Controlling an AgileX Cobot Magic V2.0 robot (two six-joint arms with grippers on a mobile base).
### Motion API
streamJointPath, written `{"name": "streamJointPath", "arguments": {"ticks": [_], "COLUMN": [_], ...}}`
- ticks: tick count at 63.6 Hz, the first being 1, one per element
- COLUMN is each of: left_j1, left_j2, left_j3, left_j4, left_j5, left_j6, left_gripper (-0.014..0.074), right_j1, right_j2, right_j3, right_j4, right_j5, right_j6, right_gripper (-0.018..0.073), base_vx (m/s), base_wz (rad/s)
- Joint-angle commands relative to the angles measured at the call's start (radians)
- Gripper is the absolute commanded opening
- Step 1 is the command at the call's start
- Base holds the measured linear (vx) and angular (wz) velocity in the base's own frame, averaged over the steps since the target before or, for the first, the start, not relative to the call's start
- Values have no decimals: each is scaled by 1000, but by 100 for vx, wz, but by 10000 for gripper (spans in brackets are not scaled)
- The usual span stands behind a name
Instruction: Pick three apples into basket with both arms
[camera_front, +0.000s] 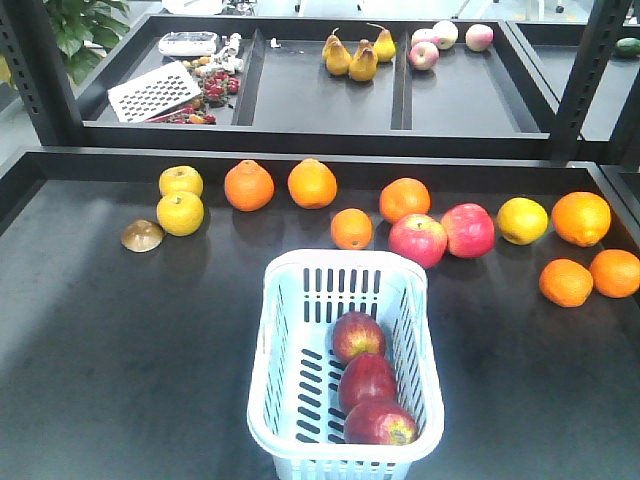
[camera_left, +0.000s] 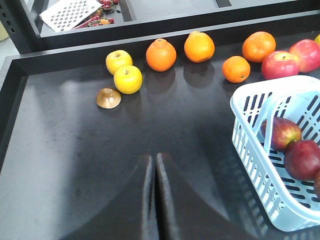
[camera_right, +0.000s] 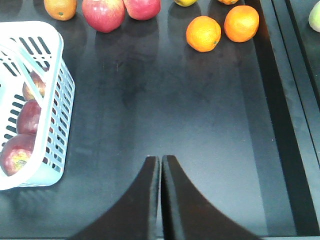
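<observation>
Your left black gripper and right black gripper, fingers pressed together, holding nothing, three glossy dark red apples lined inside your pale blue slotted plastic basket, black table.

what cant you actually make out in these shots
- Basket near wall: cut off by the bottom edge in the front view.
- Third apple: left wrist view shows only a sliver at the right edge.
- Apples in the right wrist view: partly screened by the slotted wall.
- Small red items by the perforated tray: too small to identify.
- Both arms: only the shut left gripper and right gripper show.
</observation>
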Motion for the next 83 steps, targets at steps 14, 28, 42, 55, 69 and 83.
{"name": "streamJointPath", "arguments": {"ticks": [14,28,42,55,69,83], "left_j1": [2,2,29,118,164,192], "left_j2": [2,-55,-242,-425,-581,-692], "left_j3": [-24,16,288,582,812,927], "left_j4": [14,31,8,-7,-54,-74], "left_j5": [-60,-189,-459,-683,-840,-851], "left_j6": [-6,-6,-6,-6,-7,-12], "left_gripper": [-6,-6,-6,-6,-6,-6], "right_j1": [-5,-5,-5,-5,-5,-5], "right_j2": [3,3,3,3,3,3], "right_j3": [-32,-32,-32,-32,-32,-32], "right_j4": [-19,-19,-19,-19,-19,-19], "right_j5": [-49,-48,-46,-46,-46,-45], "right_j6": [0,0,0,0,0,0], "right_gripper": [-8,-8,-8,-8,-8,-8], "base_vx": [0,0,0,0,0,0], "base_wz": [0,0,0,0,0,0]}}
